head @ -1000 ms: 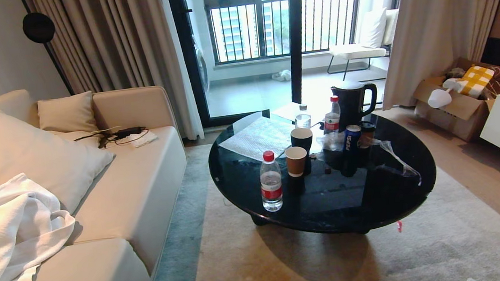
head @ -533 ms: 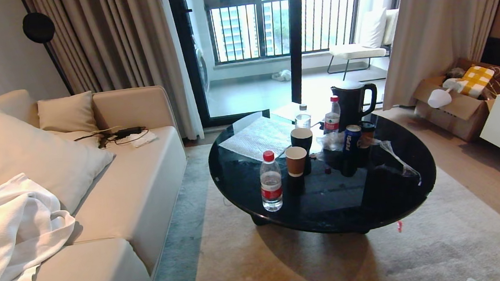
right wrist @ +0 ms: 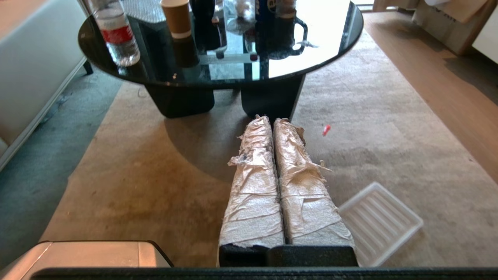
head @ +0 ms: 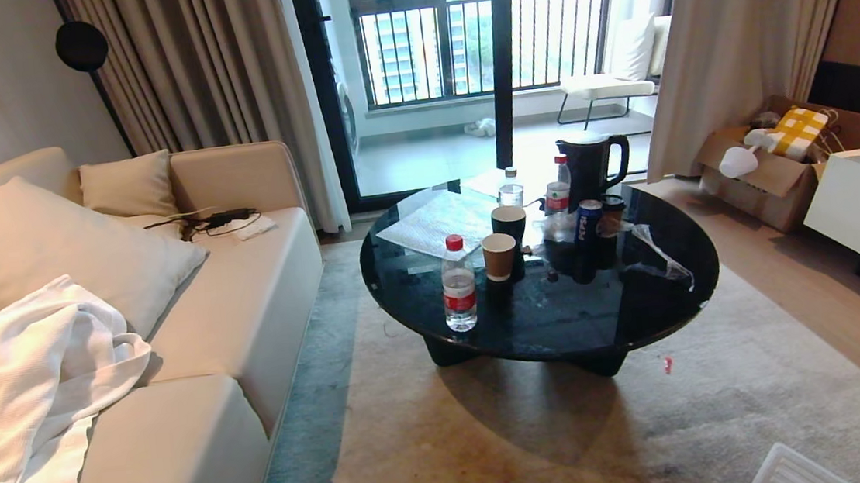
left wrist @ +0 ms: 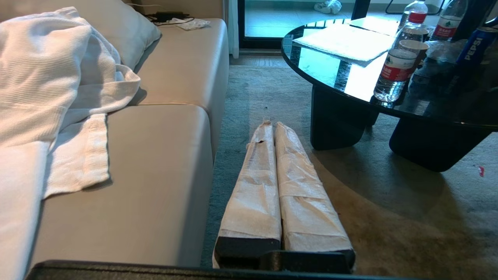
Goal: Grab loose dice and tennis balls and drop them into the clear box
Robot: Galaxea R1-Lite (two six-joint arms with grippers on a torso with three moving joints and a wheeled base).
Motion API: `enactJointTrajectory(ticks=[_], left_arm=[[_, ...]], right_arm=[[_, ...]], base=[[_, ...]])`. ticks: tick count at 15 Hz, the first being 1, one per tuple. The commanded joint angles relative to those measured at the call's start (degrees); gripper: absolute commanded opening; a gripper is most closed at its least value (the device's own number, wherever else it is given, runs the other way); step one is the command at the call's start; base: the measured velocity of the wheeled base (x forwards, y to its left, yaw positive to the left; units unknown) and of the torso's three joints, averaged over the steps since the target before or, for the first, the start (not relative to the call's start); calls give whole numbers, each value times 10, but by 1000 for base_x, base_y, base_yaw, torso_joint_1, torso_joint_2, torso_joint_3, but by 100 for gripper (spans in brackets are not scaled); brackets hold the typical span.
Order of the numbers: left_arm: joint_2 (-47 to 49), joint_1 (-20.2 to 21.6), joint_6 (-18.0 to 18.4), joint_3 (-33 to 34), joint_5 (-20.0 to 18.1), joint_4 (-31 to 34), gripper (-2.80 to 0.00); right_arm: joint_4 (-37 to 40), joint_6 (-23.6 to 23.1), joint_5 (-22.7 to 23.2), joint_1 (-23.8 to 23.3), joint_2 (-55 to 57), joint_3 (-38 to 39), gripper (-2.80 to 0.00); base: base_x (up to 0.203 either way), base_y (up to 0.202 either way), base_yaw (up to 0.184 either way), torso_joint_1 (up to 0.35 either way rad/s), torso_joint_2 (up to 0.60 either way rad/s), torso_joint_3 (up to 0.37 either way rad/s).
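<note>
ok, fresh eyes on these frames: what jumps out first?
The round black table in mid-room, crowded with bottles, paper cups, a Pepsi can and a black kettle. On the left, a beige sofa with a white towel heaped on it. Both hands, left hand and right hand, are shut and empty over the rug, with a ribbed clear lid by the right one; no dice or balls show.

beige sofa (head: 232,290) on the left with cushions and a white blanket (head: 29,378), round black glass coffee table (head: 660,291) at centre on a tan rug (head: 495,454), taupe curtains (head: 228,72) framing bright balcony doors (head: 476,58) at the far side, wood floor (head: 832,300) on the right
</note>
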Motion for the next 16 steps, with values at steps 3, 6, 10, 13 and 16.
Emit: enactJointTrajectory(ticks=[3, 6, 10, 13, 16], left_arm=[[0, 0, -1, 0, 0, 0, -280], [0, 0, -1, 0, 0, 0, -280], [0, 0, -1, 1, 0, 0, -280], [0, 0, -1, 1, 0, 0, -280], [0, 0, -1, 0, 0, 0, -280]], right_arm=[[0, 0, 0, 0, -1, 0, -280], [0, 0, 0, 0, -1, 0, -280], [0, 0, 0, 0, -1, 0, -280], [0, 0, 0, 0, -1, 0, -280], [0, 0, 0, 0, -1, 0, -280]], base=[[-184, 0, -1, 2, 3, 2], [-186, 0, -2, 1, 2, 3], [-184, 0, -1, 4, 2, 6], [-184, 0, 0, 5, 2, 2], [-187, 0, 0, 1, -1, 0]])
